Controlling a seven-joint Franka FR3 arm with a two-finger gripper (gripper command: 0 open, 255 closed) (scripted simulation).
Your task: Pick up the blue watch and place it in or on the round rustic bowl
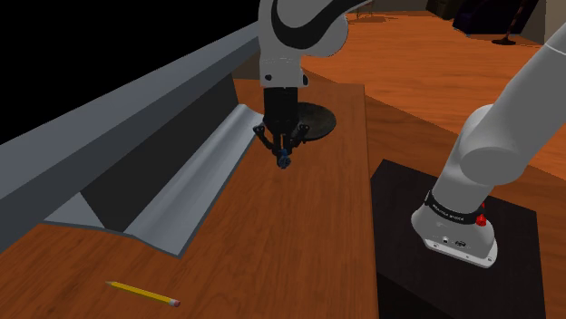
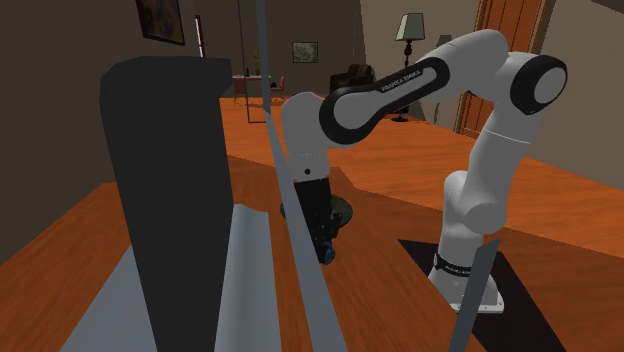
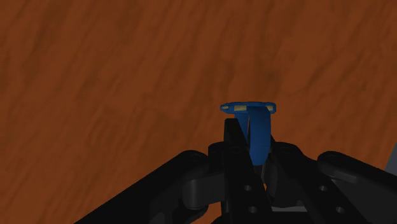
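Right now the gripper (image 1: 284,150) is closed tight on the blue watch (image 3: 253,130), its two black fingers (image 3: 233,141) pinching the strap from either side so that one end of the watch sticks out past the fingertips. The gripper points down over the wooden tabletop (image 1: 299,236), and the wrist view has bare wood grain beneath the watch. A dark round bowl (image 1: 319,120) sits on the tabletop just beyond the gripper in the shoulder view, up and toward that view's right; the watch is near the bowl but not over it. A long grey moulded ledge (image 1: 195,177) runs along the tabletop at the shoulder view's left, a yellow pencil (image 1: 142,293) lies well apart at the lower left, and the black stand (image 1: 404,217) carries the arm's base at the lower right.
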